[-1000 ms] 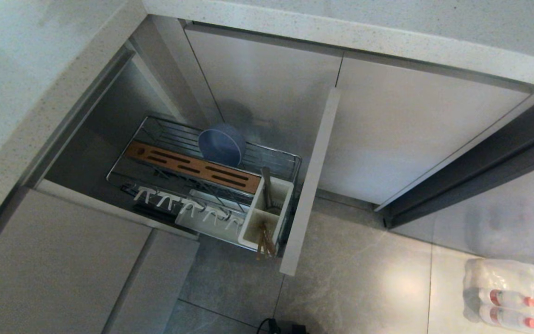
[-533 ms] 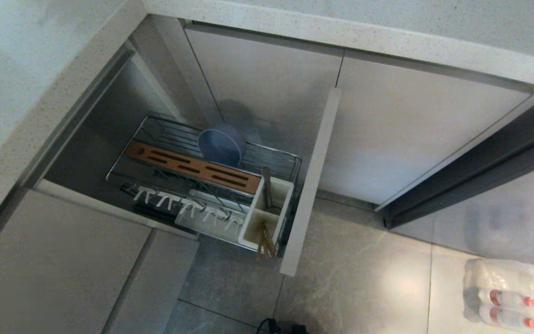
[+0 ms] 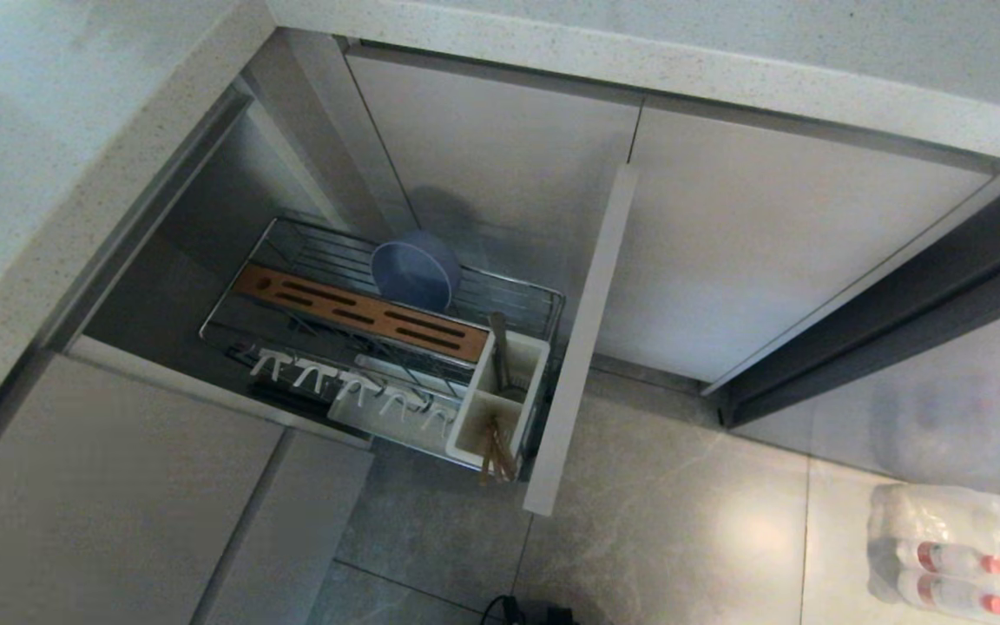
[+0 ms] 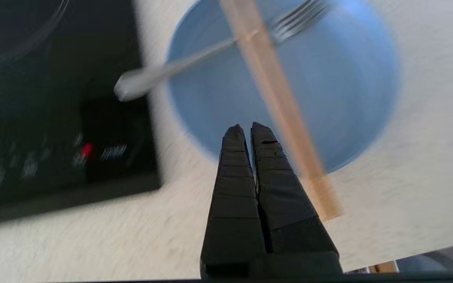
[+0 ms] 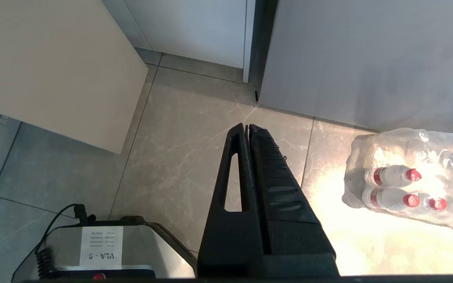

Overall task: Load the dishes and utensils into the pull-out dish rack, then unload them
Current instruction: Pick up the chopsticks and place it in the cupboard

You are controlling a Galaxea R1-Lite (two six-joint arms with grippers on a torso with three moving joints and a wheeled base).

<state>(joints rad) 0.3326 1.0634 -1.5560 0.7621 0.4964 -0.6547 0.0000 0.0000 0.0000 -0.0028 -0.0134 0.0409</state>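
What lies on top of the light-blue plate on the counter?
A silver fork and wooden chopsticks lie crossed over the light-blue plate. The shut left pincer covers part of its near rim.

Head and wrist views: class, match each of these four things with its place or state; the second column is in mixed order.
Things:
1 bowl
2 plate
3 pack of bottles
4 left claw

Places or states:
A on the floor
B on the countertop, beside the cooktop
C shut, pointing at the plate
D in the wire rack, behind the wooden strip

Pairs: 1-D, 2-B, 3-A, 4-C
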